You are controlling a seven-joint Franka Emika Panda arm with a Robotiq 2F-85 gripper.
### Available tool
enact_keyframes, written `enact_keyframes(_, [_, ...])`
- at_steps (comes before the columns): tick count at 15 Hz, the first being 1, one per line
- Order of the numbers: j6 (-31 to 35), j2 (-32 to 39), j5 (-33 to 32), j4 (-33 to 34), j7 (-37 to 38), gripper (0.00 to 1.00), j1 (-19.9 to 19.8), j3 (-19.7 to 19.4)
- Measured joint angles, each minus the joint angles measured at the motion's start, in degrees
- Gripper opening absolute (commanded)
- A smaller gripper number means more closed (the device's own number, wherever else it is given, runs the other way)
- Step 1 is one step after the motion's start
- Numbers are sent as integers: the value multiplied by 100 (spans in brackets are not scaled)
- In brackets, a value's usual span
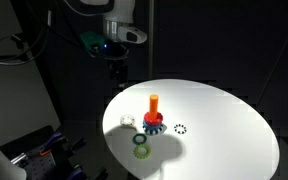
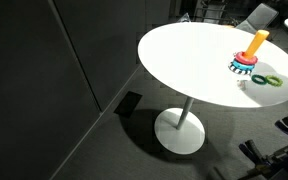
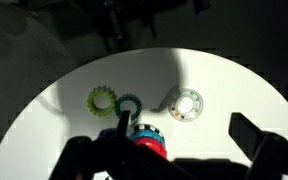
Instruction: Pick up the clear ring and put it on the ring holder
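Note:
The ring holder [image 1: 154, 117], an orange peg on a red collar and blue toothed base, stands on the white round table [image 1: 224, 120]. It also shows in an exterior view [image 2: 250, 56] and low in the wrist view [image 3: 146, 142]. The clear ring [image 1: 127, 121] lies flat on the table beside the holder. In the wrist view [image 3: 185, 104] it looks whitish with small coloured specks. My gripper [image 1: 113, 68] hangs above the table, well above the ring. Its jaws [image 3: 174, 158] are open and empty.
A yellow-green ring [image 1: 142, 152] and a dark green ring [image 1: 141, 140] lie in front of the holder; the wrist view shows them too [image 3: 102, 99] [image 3: 129, 105]. A black-and-white dotted ring [image 1: 181, 128] lies on the holder's other side. Dark equipment stands beside the table.

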Motion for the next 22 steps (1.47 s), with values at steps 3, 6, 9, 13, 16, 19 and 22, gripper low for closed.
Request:
enact_keyframes(3, [66,102,1,95,-193,100,27,-1])
enact_keyframes(6, [124,131,1,129,-245,100,65,0])
enact_keyframes(9, [124,131,1,153,-247,100,77,0])
enact_keyframes(13, [124,132,1,158,-248,100,78,0])
enact_keyframes(16, [130,158,1,138,-247,100,80,1])
enact_keyframes(19, [321,286,1,105,-247,100,129,5])
enact_keyframes(22, [677,484,5,38,-247,100,243,42])
